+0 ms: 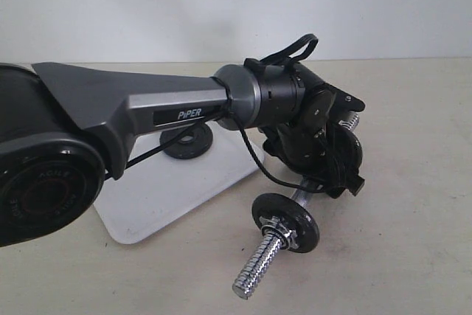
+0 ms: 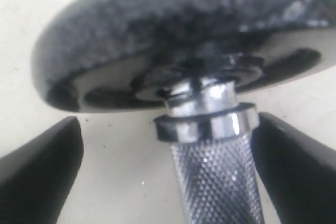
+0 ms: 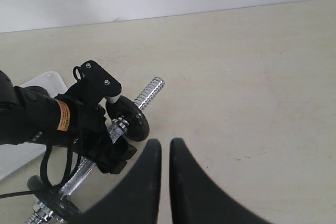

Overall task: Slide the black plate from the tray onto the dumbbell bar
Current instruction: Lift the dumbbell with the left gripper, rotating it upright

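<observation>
The left tool (image 2: 168, 124) is straddling the dumbbell bar (image 1: 259, 262) with its jaws standing wide open and gripping nothing, one either side of the knurled grip, just beside a fitted disc (image 2: 157, 35). The black plate (image 1: 188, 140) is lying on the tray (image 1: 169, 201), behind that arm. The right tool (image 3: 165, 142) is hanging closed and empty over the bench (image 1: 398, 241). The danger is those jaws closing on the shiny collar (image 2: 210, 124) instead of the knurling, with the bar slipping or rolling away.
</observation>
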